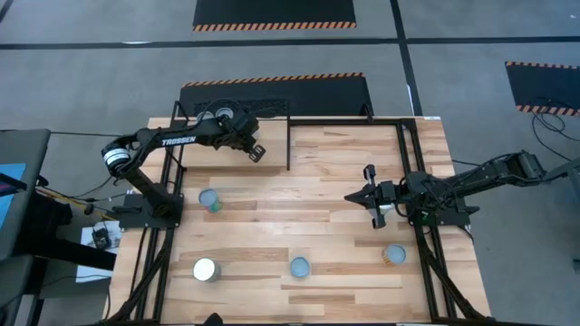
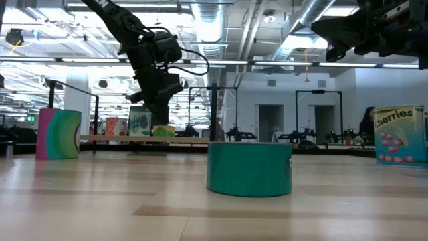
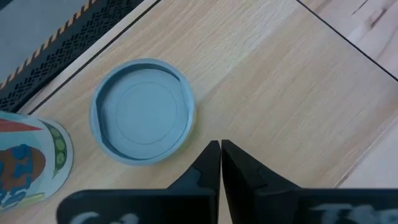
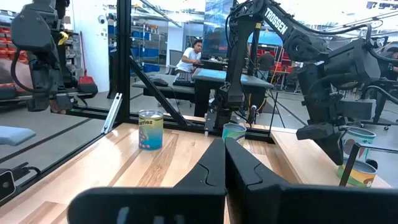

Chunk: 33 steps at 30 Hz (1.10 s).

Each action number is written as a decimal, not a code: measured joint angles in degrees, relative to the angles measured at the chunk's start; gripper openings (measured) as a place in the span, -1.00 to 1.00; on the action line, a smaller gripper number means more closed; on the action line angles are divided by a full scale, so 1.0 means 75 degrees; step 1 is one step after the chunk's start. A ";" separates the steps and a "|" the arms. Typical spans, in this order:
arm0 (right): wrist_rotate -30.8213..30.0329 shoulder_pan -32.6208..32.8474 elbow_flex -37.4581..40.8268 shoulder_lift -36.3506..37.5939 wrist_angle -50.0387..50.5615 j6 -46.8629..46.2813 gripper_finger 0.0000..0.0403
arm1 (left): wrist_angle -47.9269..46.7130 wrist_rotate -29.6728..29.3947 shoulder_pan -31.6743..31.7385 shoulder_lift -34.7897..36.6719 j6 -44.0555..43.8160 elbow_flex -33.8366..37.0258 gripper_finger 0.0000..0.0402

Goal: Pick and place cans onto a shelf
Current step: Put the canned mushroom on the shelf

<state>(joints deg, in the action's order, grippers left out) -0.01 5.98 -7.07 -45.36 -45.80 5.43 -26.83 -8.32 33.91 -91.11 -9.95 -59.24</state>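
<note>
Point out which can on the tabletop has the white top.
The can at the front-left corner; the other three cans standing on the tabletop all have pale-blue tops.

Two cans (image 3: 143, 111) on the shelf (image 3: 280, 81); four cans (image 1: 299, 266) on tabletop (image 1: 317, 199).

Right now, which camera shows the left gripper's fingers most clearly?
The left wrist view: the left gripper has its fingers pressed shut above the shelf, beside a pale-blue can. The high view shows it small; the low view only in silhouette.
</note>
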 joint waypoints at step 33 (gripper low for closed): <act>-0.0006 -0.0009 0.0000 0.0002 0.0055 0.0020 -0.95 | 0.0982 -0.0781 0.0129 -0.0656 -0.0009 0.0000 -0.99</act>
<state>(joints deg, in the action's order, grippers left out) -0.05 5.91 -7.07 -45.34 -45.39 5.58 -19.46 -14.17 34.88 -96.03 -10.02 -59.24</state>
